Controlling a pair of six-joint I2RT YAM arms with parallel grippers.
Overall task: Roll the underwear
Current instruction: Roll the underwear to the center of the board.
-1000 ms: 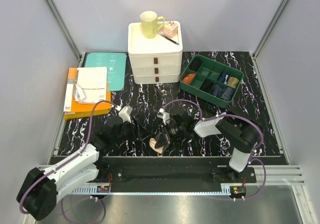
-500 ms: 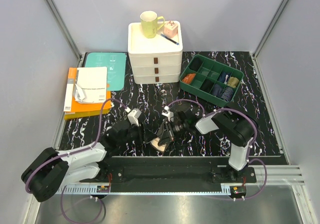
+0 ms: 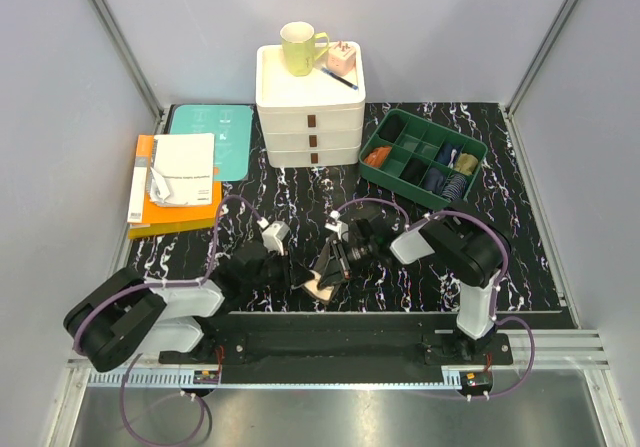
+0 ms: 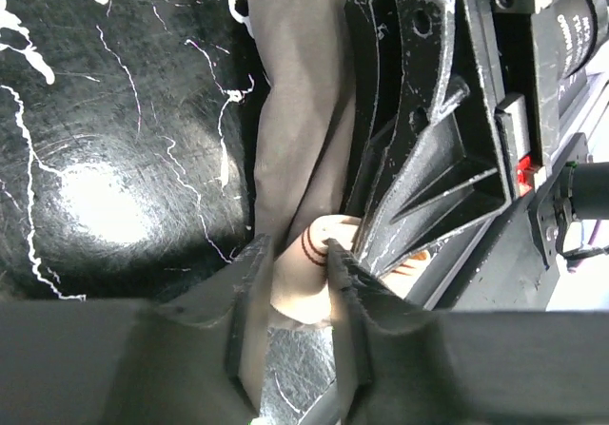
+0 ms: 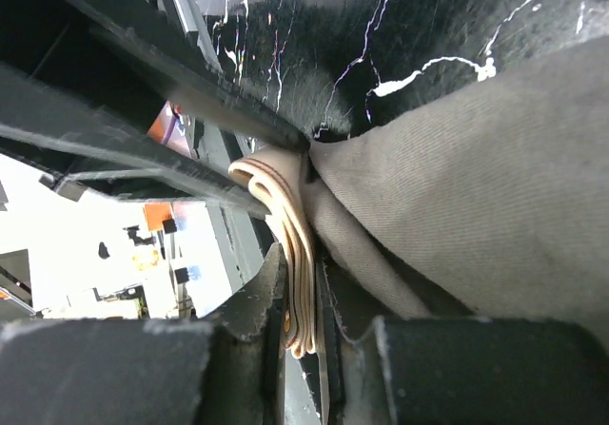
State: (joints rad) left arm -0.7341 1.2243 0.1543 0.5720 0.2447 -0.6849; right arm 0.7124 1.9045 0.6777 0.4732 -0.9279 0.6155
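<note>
Left hand [image 4: 293, 259] has slid in, clasping underwear [image 4: 295, 111] beside right hand [image 5: 300, 275].

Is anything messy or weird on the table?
Nothing looks spilled or broken. The only odd thing is the underwear. It is folded into a long strip at the table's near edge, pinched by the left gripper and the right gripper.
</note>
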